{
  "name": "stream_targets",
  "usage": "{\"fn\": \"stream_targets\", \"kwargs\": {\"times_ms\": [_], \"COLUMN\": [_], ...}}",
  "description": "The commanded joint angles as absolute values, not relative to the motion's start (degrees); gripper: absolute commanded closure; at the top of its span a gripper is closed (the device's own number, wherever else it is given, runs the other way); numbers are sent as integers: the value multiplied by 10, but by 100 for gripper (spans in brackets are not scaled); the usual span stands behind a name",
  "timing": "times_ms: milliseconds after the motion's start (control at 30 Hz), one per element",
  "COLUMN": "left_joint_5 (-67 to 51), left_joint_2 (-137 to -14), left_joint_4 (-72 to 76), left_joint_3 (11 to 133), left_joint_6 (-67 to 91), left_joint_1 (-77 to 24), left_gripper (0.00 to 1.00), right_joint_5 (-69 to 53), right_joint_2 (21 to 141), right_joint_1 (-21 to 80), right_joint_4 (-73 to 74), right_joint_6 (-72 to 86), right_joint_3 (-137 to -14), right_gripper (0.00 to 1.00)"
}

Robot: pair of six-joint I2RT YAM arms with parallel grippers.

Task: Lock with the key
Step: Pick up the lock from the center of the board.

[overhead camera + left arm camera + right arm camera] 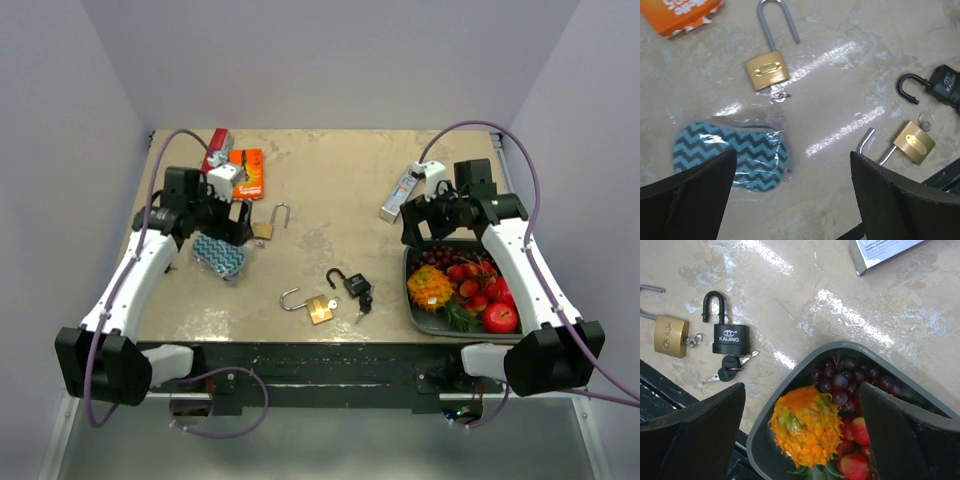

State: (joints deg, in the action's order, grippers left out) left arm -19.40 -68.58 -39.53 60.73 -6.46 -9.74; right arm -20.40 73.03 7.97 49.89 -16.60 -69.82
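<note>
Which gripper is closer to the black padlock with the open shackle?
Right. The right gripper hovers just beyond and right of the black padlock; the left gripper sits farther off to its left.

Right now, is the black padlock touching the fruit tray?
Apart. The right wrist view shows bare table between the black padlock and the fruit tray.

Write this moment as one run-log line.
left gripper open, empty; right gripper open, empty; black KAIJING padlock shackle open, keys at base; locking not begun

Claw (792, 152) spread over chevron pouch (732, 155); upper brass padlock (767, 71) unlatched.
</note>
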Motion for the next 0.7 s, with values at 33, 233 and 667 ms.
{"fn": "stream_targets", "kwargs": {"times_ms": [33, 233, 667], "left_joint_5": [-165, -78, 43], "left_joint_2": [-729, -796, -854], "left_joint_4": [-431, -483, -382], "left_joint_3": [678, 703, 613], "left_joint_6": [-68, -88, -4], "left_joint_1": [0, 160, 275], "left_gripper": [1, 1, 6], "right_joint_5": [-188, -203, -229], "right_joint_2": [725, 736, 805], "right_joint_1": [83, 83, 83], "right_joint_4": [475, 455, 477], "right_joint_6": [-169, -163, -171], "right_joint_3": [-710, -707, -771], "right_gripper": [1, 1, 1]}}
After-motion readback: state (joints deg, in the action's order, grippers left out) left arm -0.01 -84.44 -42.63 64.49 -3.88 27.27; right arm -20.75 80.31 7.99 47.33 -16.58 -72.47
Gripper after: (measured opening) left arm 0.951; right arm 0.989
